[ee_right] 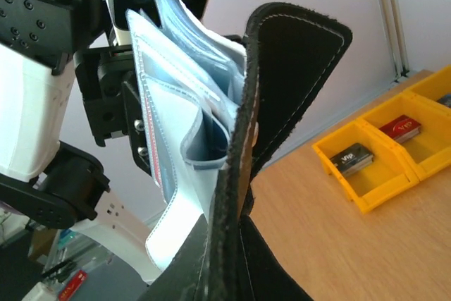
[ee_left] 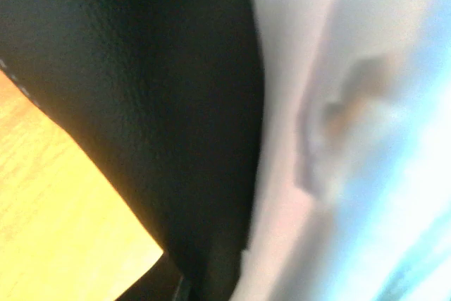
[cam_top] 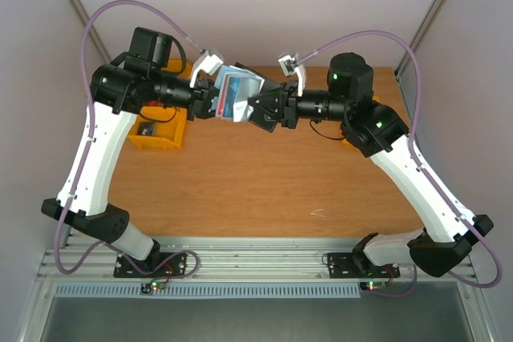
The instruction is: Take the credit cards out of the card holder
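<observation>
Black-backed holder (cam_top: 250, 84) hangs spread open above the worktop (cam_top: 264, 182), left jaws opening to release their flap and right jaws clamped tight on the opposite flap, cards (cam_top: 232, 96) not yet out, so next the left side must pinch a card's exposed edge.
</observation>
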Robot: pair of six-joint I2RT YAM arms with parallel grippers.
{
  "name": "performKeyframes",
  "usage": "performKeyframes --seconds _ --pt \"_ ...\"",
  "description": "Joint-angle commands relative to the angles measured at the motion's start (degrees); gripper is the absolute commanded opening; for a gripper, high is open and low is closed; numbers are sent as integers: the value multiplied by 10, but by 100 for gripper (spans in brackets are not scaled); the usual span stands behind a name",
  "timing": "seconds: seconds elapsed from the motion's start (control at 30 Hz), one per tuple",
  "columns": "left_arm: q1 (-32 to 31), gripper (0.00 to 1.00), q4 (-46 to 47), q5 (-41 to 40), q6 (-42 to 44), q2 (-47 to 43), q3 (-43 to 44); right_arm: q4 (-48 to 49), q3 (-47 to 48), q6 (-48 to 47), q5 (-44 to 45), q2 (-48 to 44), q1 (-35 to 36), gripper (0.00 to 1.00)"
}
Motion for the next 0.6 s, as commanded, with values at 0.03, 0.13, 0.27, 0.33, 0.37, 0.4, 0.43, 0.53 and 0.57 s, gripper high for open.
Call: performKeyframes --seconds 0.03,0.13,0.27,0.33,0.37,0.4,0.43,0.53,0.57 --pt "16 26 9 -5 11 -9 9 -50 12 -25 9 -19 -9 1" --pt "41 42 -1 -12 28 -11 15 -64 12 -26 -15 -23 -27 1" --pt "67 65 -19 23 43 -16 10 -81 17 -31 -55 -19 -38 1" --pt "69 75 -50 48 84 -18 11 -90 23 -38 -68 -17 -39 1" --pt "69 79 -70 63 103 -19 13 -104 32 -44 -74 -13 -41 1" --pt "70 83 -99 75 127 -19 17 -117 42 -51 -78 -8 -40 1" --pt "70 88 -127 88 148 -19 24 -130 50 -57 -82 -3 -40 1" --pt "70 99 -217 121 278 -16 43 -150 67 -71 -106 6 -40 1" --pt "70 99 -221 125 308 -16 42 -149 70 -74 -120 7 -40 1"
